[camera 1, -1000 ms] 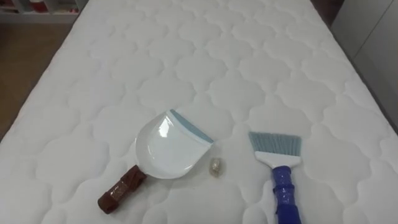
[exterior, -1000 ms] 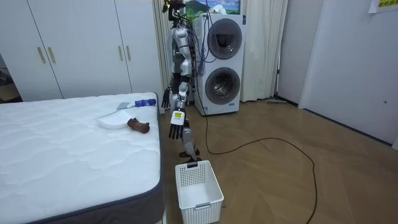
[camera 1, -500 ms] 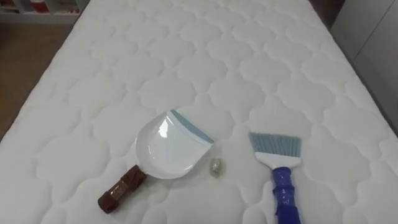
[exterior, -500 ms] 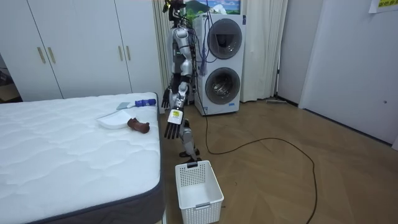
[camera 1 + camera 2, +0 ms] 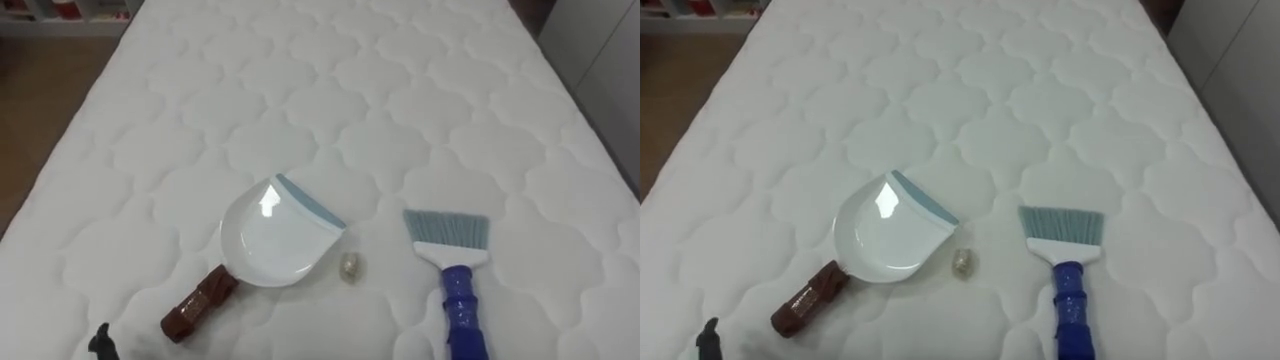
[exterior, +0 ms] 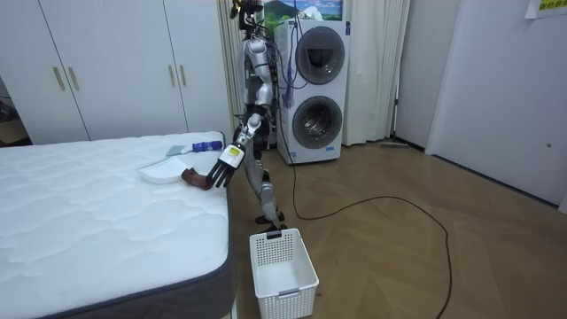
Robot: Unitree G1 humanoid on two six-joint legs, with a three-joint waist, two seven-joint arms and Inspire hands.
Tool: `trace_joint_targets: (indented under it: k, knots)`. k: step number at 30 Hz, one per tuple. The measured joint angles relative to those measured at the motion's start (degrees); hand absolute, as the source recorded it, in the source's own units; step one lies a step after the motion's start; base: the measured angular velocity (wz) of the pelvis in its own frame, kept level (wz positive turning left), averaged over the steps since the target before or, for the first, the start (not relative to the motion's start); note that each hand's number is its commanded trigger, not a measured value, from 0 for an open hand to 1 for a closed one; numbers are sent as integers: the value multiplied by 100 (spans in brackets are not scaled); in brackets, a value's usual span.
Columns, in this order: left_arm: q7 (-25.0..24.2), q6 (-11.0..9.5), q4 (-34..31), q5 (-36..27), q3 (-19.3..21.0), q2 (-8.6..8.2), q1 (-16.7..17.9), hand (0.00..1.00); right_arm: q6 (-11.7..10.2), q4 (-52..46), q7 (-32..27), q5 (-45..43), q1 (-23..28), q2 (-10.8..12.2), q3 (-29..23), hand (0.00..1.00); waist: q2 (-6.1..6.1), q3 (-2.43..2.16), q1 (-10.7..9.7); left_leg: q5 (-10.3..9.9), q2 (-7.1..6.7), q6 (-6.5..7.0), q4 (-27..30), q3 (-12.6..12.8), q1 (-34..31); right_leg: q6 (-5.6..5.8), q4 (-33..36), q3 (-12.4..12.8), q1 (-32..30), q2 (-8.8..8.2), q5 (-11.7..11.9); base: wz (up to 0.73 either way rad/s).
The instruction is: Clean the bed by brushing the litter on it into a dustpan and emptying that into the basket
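A white dustpan (image 5: 272,237) with a brown handle (image 5: 198,300) lies on the white quilted mattress (image 5: 330,90), its blue-edged lip pointing up and to the right. A small pale scrap of litter (image 5: 350,265) sits just off the lip. To its right lies a blue-handled brush (image 5: 452,262) with grey-blue bristles pointing away from me. A dark fingertip of my left hand (image 5: 100,343) pokes in at the lower left, short of the handle. In the room view my left hand (image 6: 221,172) reaches over the bed's edge with straight fingers. My right hand (image 6: 236,140) stays low behind that forearm.
I stand at the side of the bed (image 6: 106,221), by its corner, with a white slatted basket (image 6: 282,273) on the wooden floor beside it. Two stacked washing machines (image 6: 317,89) stand behind me, and white wardrobes (image 6: 106,62) line the far wall. The wide mattress beyond the tools is bare.
My left arm has swung up from hanging at my side to reach over the bed toward the dustpan handle, and its fingertip has entered the eye views. Dustpan, brush and litter have not moved.
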Motion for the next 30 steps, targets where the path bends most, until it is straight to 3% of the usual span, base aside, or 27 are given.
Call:
trace_joint_targets:
  k: [4, 11, 19, 23, 30]
  knots:
    - [183, -145, -544, 35, 0, 30, -12, 0, -34, -27, 1, -95, -3, -11, -13, 0, 16, 3, -3, 2, 0, 0, 4, 6, 0, -1, 4, -3, -2, -2, 0, 0]
    - [418, -305, -535, 132, -93, 78, -428, 0, -53, -158, 15, -186, -26, -18, -3, 0, 36, 6, -83, 3, 6, 2, 71, 10, -192, -4, 35, -8, -178, -2, 26, 0]
    - [423, -325, -520, 142, -376, 93, -468, 0, -53, -154, 71, -148, -91, -31, 17, 0, 31, 14, -215, 3, 3, 3, 65, 18, -330, -2, 21, -22, -305, -5, 31, 0]
    - [426, -324, -394, 155, -727, 89, -483, 0, -50, -99, 123, -54, -168, -40, 70, 0, 54, 27, -265, 4, 6, 3, 69, 17, -404, -1, 24, -6, -356, -5, 32, 0]
    - [387, -316, 348, 83, -939, 88, -1045, 0, 9, 109, 124, -51, -400, -139, 80, 0, 183, 64, -266, 10, 22, 9, 93, 142, -623, -2, 133, 65, -640, -3, 33, -7]
